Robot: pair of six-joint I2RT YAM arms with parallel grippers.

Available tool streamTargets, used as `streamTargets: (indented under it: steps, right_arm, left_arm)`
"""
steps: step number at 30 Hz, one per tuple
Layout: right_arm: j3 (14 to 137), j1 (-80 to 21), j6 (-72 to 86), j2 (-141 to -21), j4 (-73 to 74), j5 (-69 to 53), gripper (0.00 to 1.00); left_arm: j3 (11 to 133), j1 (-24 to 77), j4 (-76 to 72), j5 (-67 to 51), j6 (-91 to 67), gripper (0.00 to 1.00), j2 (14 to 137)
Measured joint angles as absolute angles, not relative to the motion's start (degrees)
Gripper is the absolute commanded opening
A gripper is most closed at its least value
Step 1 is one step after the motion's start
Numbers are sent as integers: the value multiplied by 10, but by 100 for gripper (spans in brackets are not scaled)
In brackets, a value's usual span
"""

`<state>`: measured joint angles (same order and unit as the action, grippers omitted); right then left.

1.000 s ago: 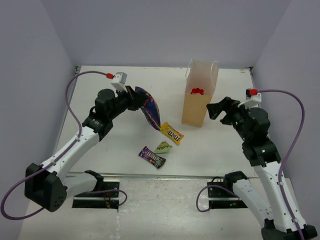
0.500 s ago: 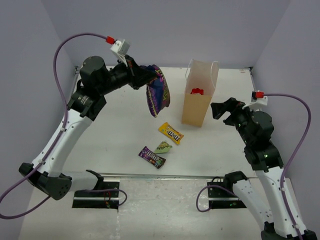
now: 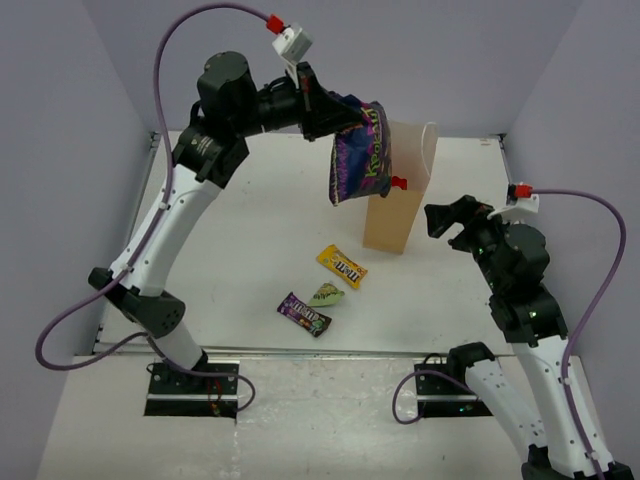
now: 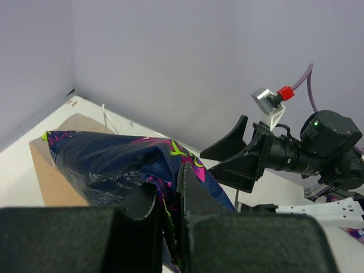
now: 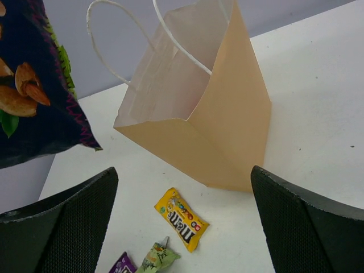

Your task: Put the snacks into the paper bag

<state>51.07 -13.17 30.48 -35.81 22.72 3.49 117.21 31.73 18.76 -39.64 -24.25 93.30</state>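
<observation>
Above the rim of the paper bag [image 3: 392, 222], your left gripper [image 3: 330, 112] is clamped on the large purple chip bag [image 3: 358, 152], glossy, crinkled and pillow-shaped. Released here, it could catch the thin kraft edge and tip the light bag. Your right gripper [image 3: 447, 222] hovers beside the paper bag, jaws wide apart, empty.

left arm [image 3: 175, 215], right arm [image 3: 545, 385]: white shells, black joints
cables [image 3: 570, 192]: purple, red plugs at the wrists
wrist cameras [image 3: 292, 42]: small pale-grey blocks
right hand [image 5: 183, 170]: black wedge fingers [image 5: 310, 227], mesh-textured
</observation>
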Motion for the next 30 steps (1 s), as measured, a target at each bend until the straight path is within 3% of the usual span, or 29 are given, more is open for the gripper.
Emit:
streamTargets:
  steps: [8,28,29,30]
  right_arm:
    - [511,-132,306,-359,227,35,99]
    - [511,-132,306,-359,227,32,99]
    - [511,-132,306,-359,227,32,99]
    - [511,-132,306,-359,227,32,99]
  left_arm:
    - [1291,319,182,-436,-244,0,1039]
    - [1313,319,87,-478,-255,0,1155]
    - [1313,319,86,-475,-254,1,1156]
    - [1313,319,86,-473,-253,10,1156]
